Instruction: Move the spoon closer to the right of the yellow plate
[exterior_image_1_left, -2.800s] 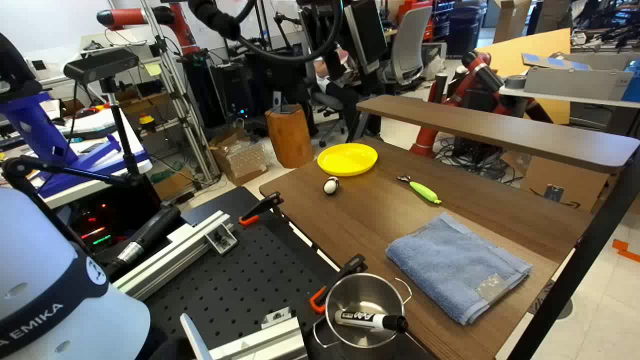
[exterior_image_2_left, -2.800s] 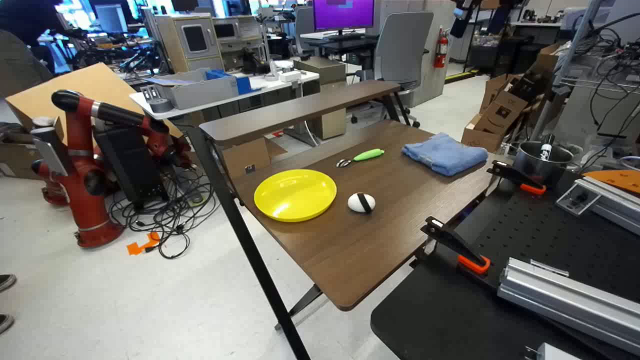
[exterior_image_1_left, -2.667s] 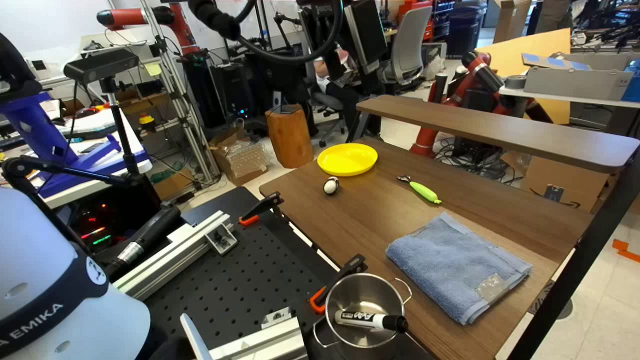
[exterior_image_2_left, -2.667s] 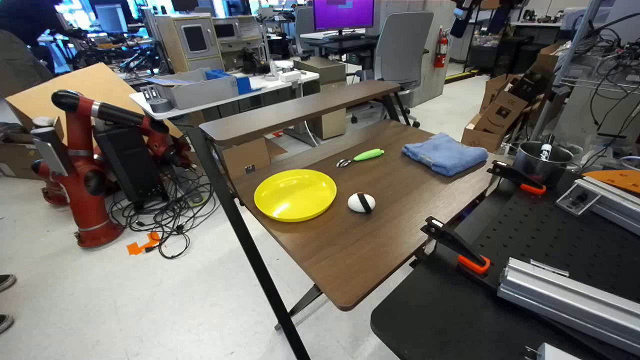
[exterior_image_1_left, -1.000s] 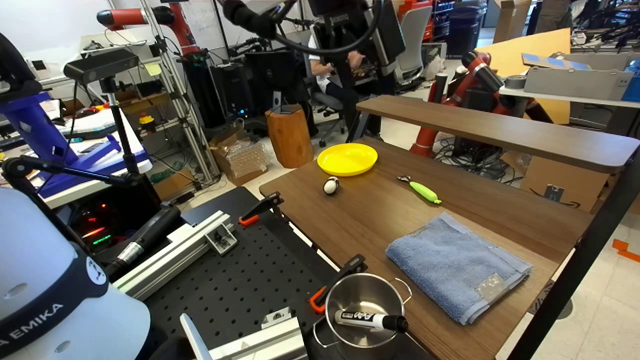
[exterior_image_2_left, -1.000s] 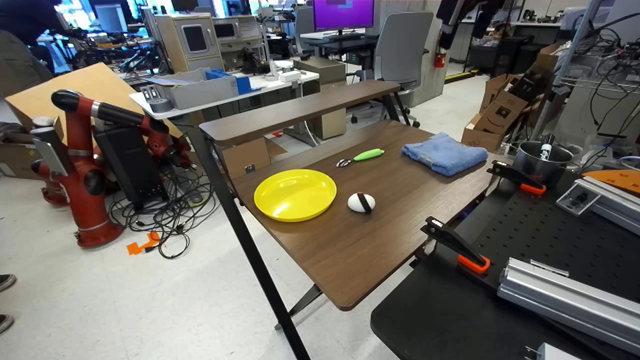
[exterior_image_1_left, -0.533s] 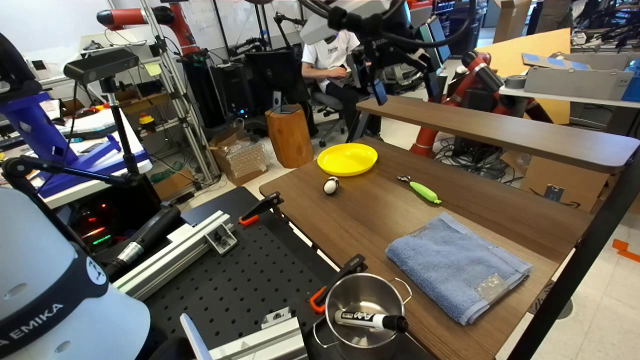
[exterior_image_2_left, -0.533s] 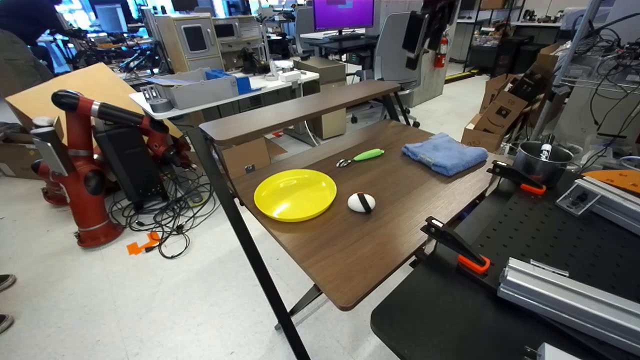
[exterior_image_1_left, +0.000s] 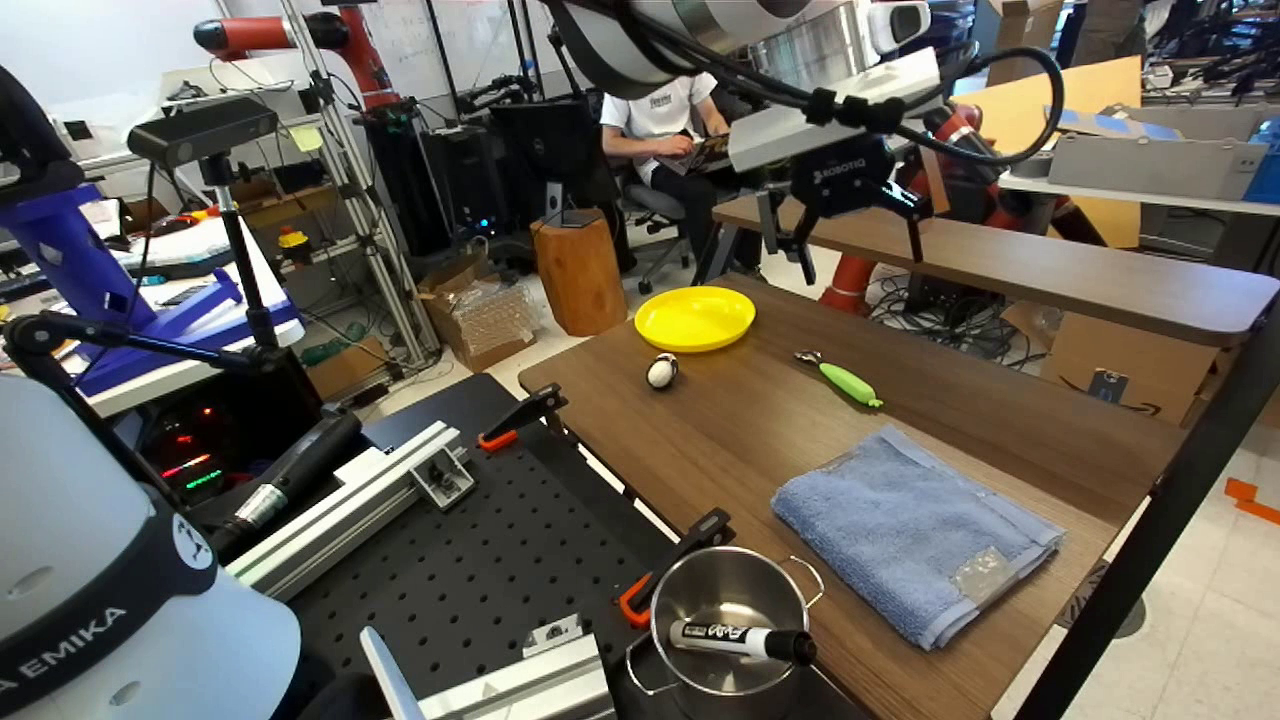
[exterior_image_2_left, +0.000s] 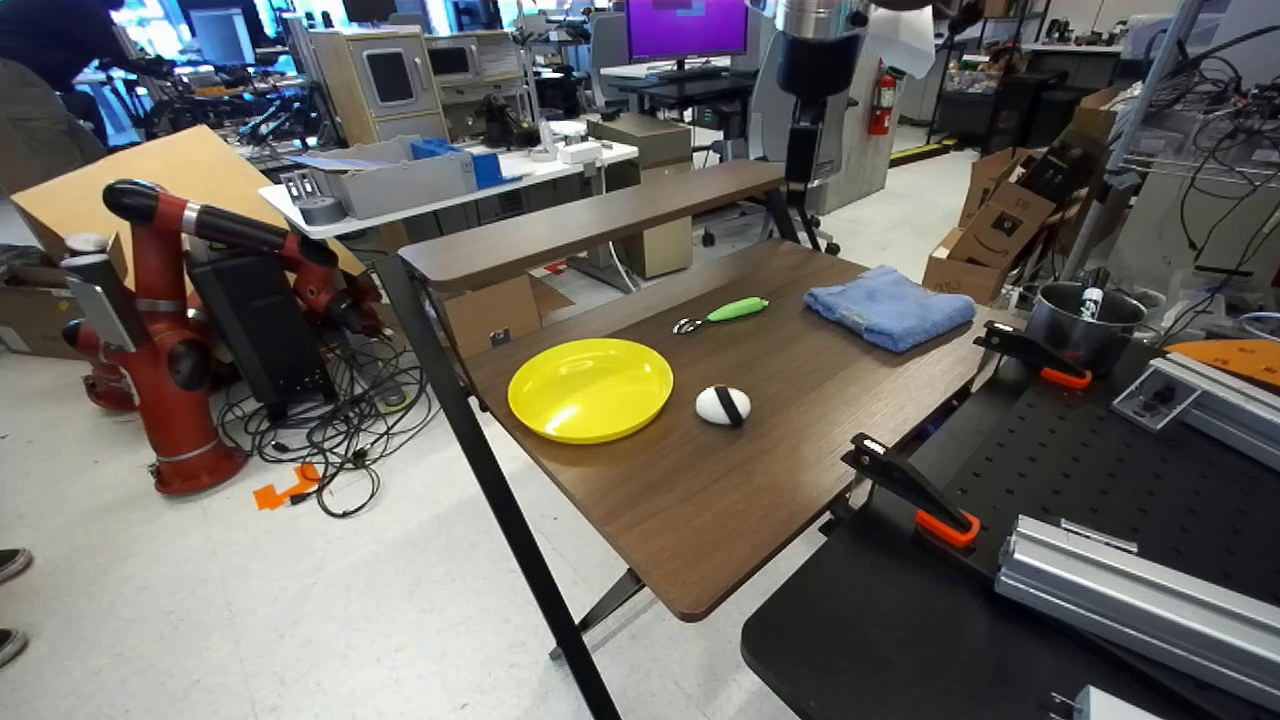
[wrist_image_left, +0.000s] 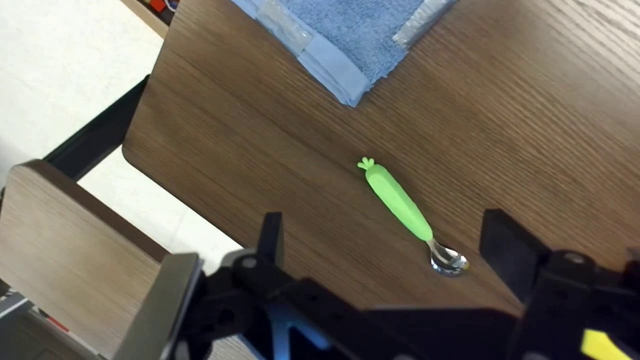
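overhead a gaping claw (exterior_image_1_left: 862, 263), spoon (wrist_image_left: 406, 212) below on brown woodgrain table (exterior_image_1_left: 725, 450), cable-strewn floor (exterior_image_2_left: 300, 590) beyond

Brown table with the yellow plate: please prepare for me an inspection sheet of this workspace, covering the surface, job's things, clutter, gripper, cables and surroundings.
Surface: brown wood-grain table with a raised shelf along one side; spills, nothing seen.
Job's things: green-handled spoon lies on the table, apart from the yellow plate.
Clutter: white egg-shaped object with a black band near the plate; folded blue towel on the table; steel pot holding a black-capped marker beside the table.
Gripper: Robotiq gripper open above the table, nothing held.
Cables: black cable loops beside the gripper; cable tangle on the floor.
Surroundings: seated person and red robot arm, both beyond the table.
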